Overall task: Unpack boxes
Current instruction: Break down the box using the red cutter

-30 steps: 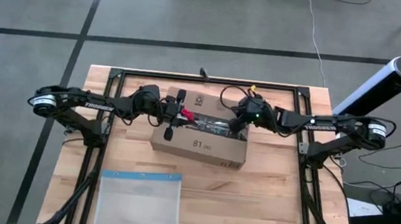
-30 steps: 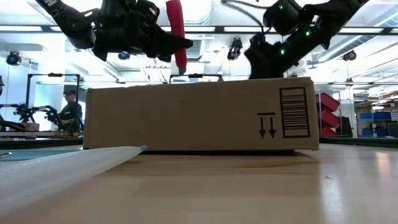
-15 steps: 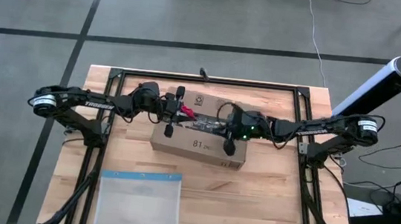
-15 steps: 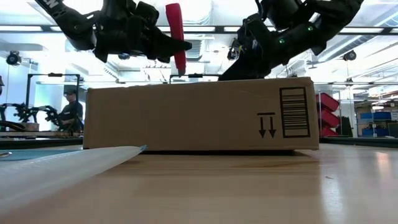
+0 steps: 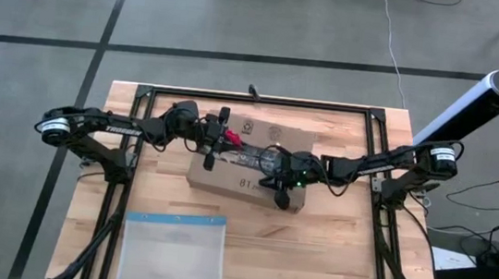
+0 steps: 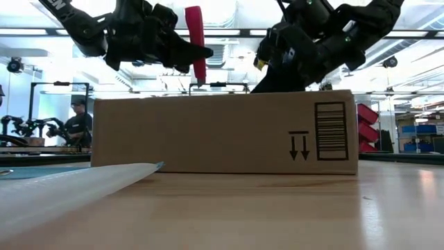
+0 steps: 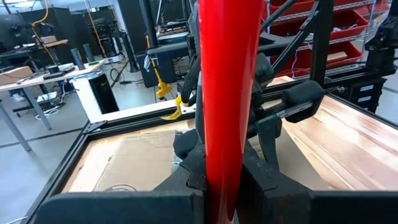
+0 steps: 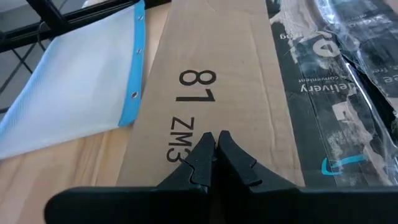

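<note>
Resting on wooden table (image 5: 331, 250): box (image 6: 222, 132); left hand (image 6: 182, 50) clamping red tool (image 6: 196, 42), right hand (image 8: 214, 152) closed.

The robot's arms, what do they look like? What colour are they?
Both arms are black, built of jointed tube segments with white lettering and thin black cables. The left gripper and right gripper each have two dark fingers. Small green lights glow near the right one.
</note>
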{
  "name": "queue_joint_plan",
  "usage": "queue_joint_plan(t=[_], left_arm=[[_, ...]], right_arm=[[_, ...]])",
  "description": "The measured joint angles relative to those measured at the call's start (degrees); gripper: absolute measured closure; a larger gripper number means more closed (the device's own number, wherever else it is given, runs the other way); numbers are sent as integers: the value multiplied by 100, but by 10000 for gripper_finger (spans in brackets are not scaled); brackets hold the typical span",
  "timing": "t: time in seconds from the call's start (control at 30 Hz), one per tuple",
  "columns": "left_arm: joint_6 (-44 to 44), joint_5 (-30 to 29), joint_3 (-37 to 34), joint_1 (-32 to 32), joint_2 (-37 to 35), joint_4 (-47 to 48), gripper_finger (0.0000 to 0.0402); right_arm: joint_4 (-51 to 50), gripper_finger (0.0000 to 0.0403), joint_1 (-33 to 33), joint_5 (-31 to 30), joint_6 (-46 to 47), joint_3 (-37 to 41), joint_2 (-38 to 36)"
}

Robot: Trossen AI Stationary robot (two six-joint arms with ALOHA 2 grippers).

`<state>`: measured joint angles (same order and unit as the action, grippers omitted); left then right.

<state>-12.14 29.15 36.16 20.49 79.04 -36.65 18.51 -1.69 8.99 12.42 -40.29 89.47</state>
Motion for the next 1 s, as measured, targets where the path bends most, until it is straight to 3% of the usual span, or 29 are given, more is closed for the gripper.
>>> queue_joint_plan(t=[0.4,1.0], left_arm=[[279,93,-24,-4,666,-687,379],[799,161,-24,-4,1481,-1446,379]], right_arm=[[-254,403,31,430,-46,7,-22],[-170,403,31,407,-57,24,-20]])
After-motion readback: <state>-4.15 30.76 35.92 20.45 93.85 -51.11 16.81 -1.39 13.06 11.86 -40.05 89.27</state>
